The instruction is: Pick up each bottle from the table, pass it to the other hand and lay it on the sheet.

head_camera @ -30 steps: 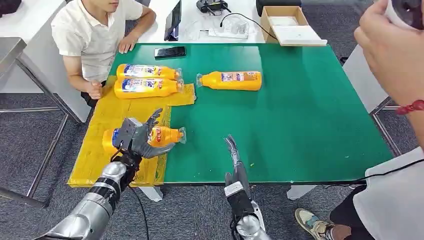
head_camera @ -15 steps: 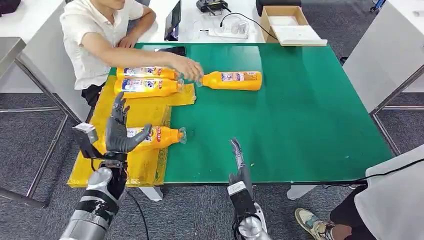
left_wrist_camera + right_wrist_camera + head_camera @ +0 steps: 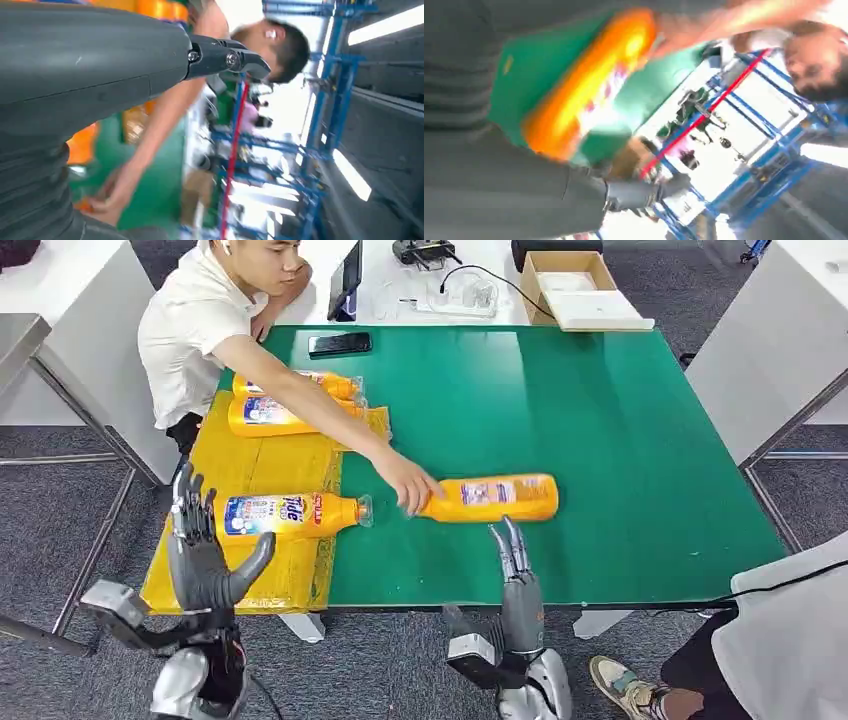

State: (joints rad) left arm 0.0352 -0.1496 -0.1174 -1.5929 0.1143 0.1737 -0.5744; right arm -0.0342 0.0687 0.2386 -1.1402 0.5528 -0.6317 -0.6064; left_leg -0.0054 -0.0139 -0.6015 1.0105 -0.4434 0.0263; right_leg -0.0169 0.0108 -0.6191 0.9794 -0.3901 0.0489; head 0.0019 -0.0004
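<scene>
An orange bottle (image 3: 494, 498) lies on the green table (image 3: 620, 440), a person's hand (image 3: 407, 481) at its cap end; it shows blurred as the orange bottle (image 3: 584, 85) in the right wrist view. My right hand (image 3: 518, 575) is open, fingers up, just in front of that bottle. Another orange bottle (image 3: 285, 515) lies on the yellow sheet (image 3: 250, 465). Two more bottles (image 3: 290, 405) lie at the sheet's far end, partly behind the person's arm. My left hand (image 3: 205, 550) is open, raised near the table's front left edge, holding nothing.
A person in a white shirt (image 3: 195, 325) sits at the far left, reaching across the table. A phone (image 3: 340, 343) lies at the far edge. Beyond stand a cardboard box (image 3: 580, 285) and cables. Another person's leg and shoe (image 3: 625, 685) are at the front right.
The person has dragged the far bottle toward the front, to just beyond my right hand. My left hand has pulled back from the bottle on the sheet. My right hand has come down slightly.
</scene>
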